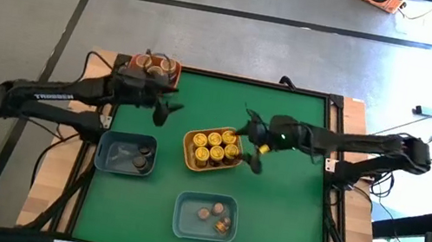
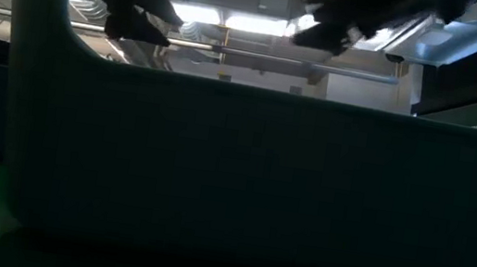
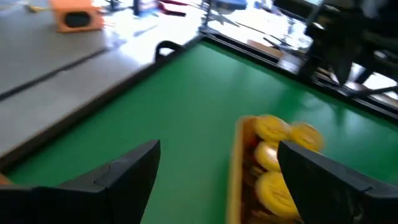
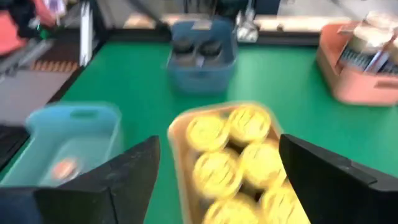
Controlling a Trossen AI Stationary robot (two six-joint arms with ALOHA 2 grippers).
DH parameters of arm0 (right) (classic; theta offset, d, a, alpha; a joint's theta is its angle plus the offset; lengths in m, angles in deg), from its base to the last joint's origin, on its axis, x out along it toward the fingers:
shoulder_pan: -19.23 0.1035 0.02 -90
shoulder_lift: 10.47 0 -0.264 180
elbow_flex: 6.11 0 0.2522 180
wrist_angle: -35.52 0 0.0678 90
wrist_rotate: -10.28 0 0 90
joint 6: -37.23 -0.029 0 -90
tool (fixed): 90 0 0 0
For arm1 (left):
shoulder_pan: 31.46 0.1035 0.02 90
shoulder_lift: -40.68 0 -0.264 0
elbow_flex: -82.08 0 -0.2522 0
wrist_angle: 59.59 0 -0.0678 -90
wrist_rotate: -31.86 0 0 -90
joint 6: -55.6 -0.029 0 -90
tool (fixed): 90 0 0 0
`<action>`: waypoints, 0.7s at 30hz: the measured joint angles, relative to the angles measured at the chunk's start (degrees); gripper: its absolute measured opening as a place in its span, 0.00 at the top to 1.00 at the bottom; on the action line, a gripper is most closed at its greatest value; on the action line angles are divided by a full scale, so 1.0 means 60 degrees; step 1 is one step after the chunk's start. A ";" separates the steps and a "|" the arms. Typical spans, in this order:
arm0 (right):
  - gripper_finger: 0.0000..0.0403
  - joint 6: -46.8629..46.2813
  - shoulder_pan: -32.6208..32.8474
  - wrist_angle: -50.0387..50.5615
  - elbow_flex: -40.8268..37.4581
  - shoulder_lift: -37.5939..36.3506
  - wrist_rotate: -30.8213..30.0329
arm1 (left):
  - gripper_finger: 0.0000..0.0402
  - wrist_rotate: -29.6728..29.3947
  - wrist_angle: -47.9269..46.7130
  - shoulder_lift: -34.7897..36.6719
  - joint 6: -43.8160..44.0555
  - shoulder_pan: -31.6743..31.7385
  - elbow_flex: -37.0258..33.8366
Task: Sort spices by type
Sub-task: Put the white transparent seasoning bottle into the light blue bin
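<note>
Sorting near its end, as I judge it. My left gripper [image 1: 166,114] hangs with fingers spread and nothing between them, and my right gripper [image 1: 255,152] is likewise spread and empty; neither touches a jar. Just beside my right gripper, on its inner side, lies the yellow tray [image 1: 188,158], packed with yellow-lid jars [image 1: 216,149], about six of them standing close together. Behind my left gripper, at the table's far edge, the orange tray [image 1: 133,60] holds tan-lid jars [image 1: 157,64]; the count is unclear. On the near side of my left gripper, the left blue tray [image 1: 105,155] carries two dark-lid jars [image 1: 141,159]. Farther toward the table's near edge from both grippers, the front blue tray [image 1: 184,220] contains a few mixed small jars [image 1: 214,215], not clearly of one type. One jar stands loose at the mat's near right corner. What remains, by my estimate, is sorting the loose jar and at most checking the front blue tray's contents.
</note>
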 joint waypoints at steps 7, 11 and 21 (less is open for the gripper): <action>0.19 -0.1503 0.2170 0.2280 0.0000 -0.1121 -0.1264 | 0.20 -0.0045 0.0941 -0.0674 0.0391 -0.2086 0.0000; 0.20 -0.2216 0.3554 0.2541 0.0067 -0.1160 -0.2438 | 0.20 -0.0073 0.2076 -0.1344 0.0464 -0.3191 0.0000; 0.31 -0.4847 0.6567 0.5172 0.2310 -0.0579 -0.4015 | 0.20 -0.0519 0.4355 -0.3279 0.1632 -0.5645 0.0001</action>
